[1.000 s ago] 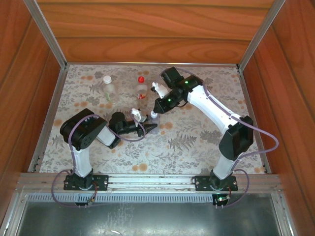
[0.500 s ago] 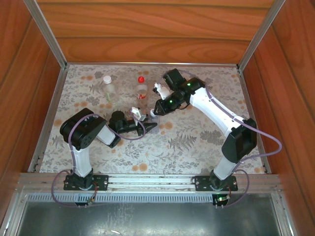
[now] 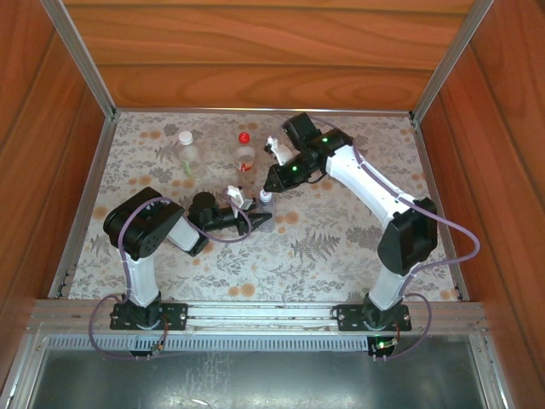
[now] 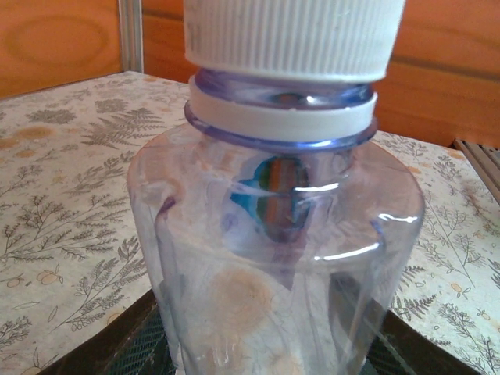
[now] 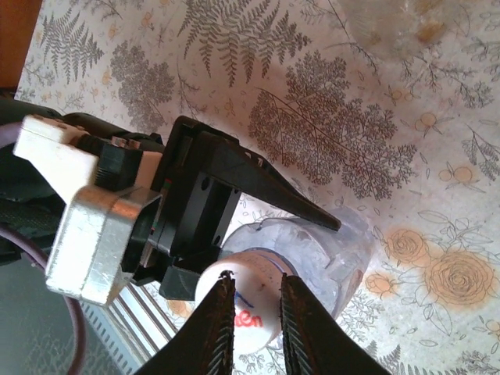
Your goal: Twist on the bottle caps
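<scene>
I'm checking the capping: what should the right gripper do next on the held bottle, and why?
Probably close the right gripper on the cap and twist it down. Its fingers sit right over the cap, the left gripper clamps the bottle, and bare neck shows under the cap.

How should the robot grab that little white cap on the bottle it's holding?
Probably grip its ribbed side wall, coming from above. The white cap sits upright on the bluish bottle, whose body the left gripper clamps from the side, so only the top is free.
</scene>
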You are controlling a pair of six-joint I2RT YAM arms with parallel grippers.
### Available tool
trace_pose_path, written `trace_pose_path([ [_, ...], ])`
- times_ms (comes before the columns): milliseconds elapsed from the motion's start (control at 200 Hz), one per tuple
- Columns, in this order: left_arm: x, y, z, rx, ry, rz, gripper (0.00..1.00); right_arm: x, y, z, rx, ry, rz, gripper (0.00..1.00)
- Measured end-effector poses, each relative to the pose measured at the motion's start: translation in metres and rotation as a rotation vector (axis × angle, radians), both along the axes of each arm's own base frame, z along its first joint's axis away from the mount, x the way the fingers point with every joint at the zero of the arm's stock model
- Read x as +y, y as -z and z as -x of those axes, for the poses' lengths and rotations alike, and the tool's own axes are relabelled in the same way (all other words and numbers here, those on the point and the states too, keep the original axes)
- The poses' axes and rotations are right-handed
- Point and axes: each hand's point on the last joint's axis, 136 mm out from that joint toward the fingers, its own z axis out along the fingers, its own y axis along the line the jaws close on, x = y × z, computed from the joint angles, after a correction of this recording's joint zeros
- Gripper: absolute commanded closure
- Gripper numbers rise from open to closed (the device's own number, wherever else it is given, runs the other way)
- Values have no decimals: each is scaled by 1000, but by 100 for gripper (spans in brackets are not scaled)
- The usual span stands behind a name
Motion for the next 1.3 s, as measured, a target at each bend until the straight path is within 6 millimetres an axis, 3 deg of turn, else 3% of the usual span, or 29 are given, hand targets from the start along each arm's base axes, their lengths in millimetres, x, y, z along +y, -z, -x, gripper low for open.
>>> trace_pose_path([
  [395, -1, 0, -2, 12, 1, 1, 49, -17, -9, 39, 35, -13, -69, 80],
  [490, -1, 0, -1, 14, 7, 2, 49, -18, -18, 40, -13, -18, -91, 65],
  [595, -1, -1, 2, 20, 19, 1, 49, -20, -28, 38, -103, -39, -133, 36],
  [710, -3, -2, 11, 63, 65, 2, 49, -23, -38, 36, -226, -91, -195, 23],
  [890, -6, -7, 27, 146, 163, 12, 49, -18, -59, 37, -403, -231, -297, 21],
  [1020, -7, -18, 35, 164, 209, 27, 49, -13, -63, 40, -445, -325, -328, 24],
  [1299, -7, -29, 44, 168, 254, 42, 49, -2, -47, 37, -395, -408, -341, 32],
])
